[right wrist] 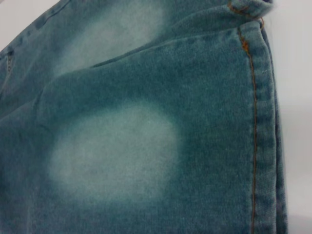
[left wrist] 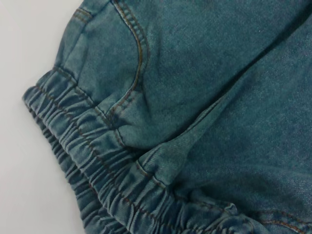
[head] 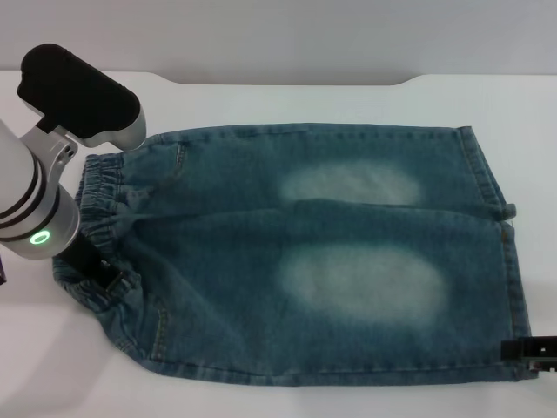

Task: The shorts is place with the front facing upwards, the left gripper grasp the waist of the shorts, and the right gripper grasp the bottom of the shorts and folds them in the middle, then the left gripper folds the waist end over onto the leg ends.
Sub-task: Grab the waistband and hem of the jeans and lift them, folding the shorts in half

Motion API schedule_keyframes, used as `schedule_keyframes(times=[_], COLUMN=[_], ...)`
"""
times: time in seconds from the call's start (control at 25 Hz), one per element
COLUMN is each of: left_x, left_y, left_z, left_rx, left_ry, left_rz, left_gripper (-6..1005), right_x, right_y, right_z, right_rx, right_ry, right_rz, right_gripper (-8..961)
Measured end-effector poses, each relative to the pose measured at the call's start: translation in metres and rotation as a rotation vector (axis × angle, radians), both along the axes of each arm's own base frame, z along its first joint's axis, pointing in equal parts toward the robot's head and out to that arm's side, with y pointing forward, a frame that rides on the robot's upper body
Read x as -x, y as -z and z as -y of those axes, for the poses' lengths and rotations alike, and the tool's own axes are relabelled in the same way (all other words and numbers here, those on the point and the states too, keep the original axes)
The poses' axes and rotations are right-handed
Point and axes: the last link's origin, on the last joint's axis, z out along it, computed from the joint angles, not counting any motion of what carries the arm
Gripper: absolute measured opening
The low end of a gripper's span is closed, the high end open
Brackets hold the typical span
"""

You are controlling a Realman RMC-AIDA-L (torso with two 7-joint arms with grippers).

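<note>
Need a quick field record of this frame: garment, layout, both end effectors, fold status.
garment: denim shorts, spread flat on a white table, two faded patches showing
waist: puckered elastic band at the robot's left
leg ends: straight stitched hems at the robot's right
left end effector: down at the near part of the waist, black fingers at the band
right end effector: at the near corner of the hem, only black tips in view
fold status: not folded yet
</note>
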Motion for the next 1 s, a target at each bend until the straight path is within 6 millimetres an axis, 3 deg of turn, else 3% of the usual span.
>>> schedule_keyframes(times=[0.4,1.0], left_x=[-0.0012,0.0004], left_y=[0.0004,0.0033], left_z=[0.0001,0.0012], left_rx=[0.007,0.019], left_ry=[0.003,0.004], left_rz=[-0.002,-0.009], left_gripper=[47,47], right_x=[-0.0036,-0.0021], right_y=[-0.0079,-0.0035], right_z=[0.0014,-0.0018], right_rx=[-0.026,-0.015], right_ry=[0.023,0.013], right_rz=[0.007,0.001], right_gripper=[573,572])
